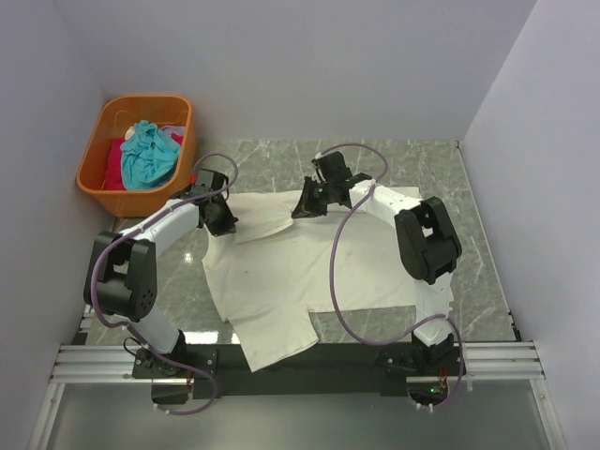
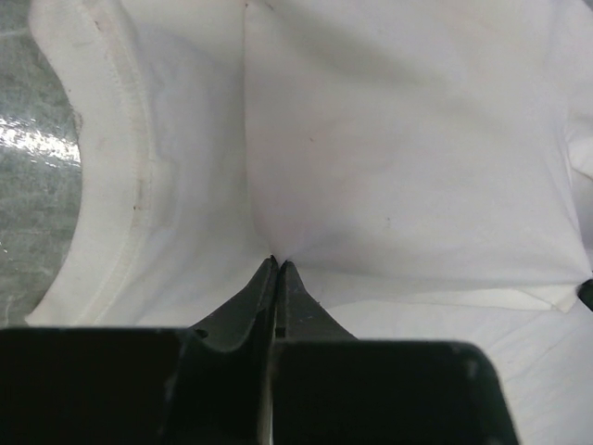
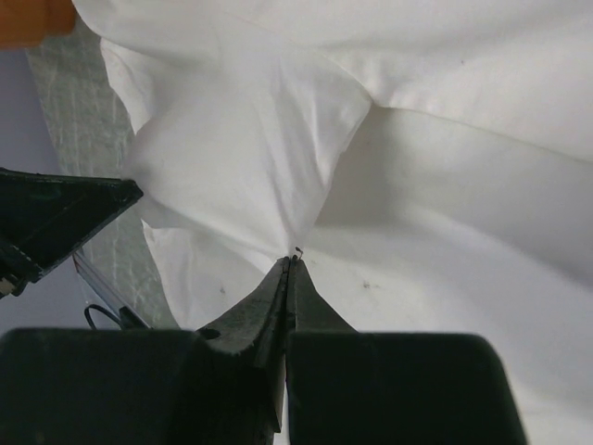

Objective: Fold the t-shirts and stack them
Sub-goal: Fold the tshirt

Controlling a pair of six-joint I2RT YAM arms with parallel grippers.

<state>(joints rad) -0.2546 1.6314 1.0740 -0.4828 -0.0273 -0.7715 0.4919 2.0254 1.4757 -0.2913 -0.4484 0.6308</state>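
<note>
Left end effector (image 1: pixel 223 220): fingers pinched tight on a fold of the cream t-shirt (image 1: pixel 281 281), just beside its ribbed neckline (image 2: pixel 111 185). Right end effector (image 1: pixel 303 207): likewise clamped on a raised peak of the same cloth, near the left one at its three o'clock. From both, the shirt spreads toward six o'clock over the counter (image 1: pixel 469 234), one flap reaching the near edge. The coming fold probably carries this held far edge toward six o'clock. Both arms reach forward, elbows bowed outward. The teal t-shirt (image 1: pixel 148 155) and red t-shirt (image 1: pixel 113 161) sit in the orange basket (image 1: pixel 94 183) at ten o'clock.
</note>
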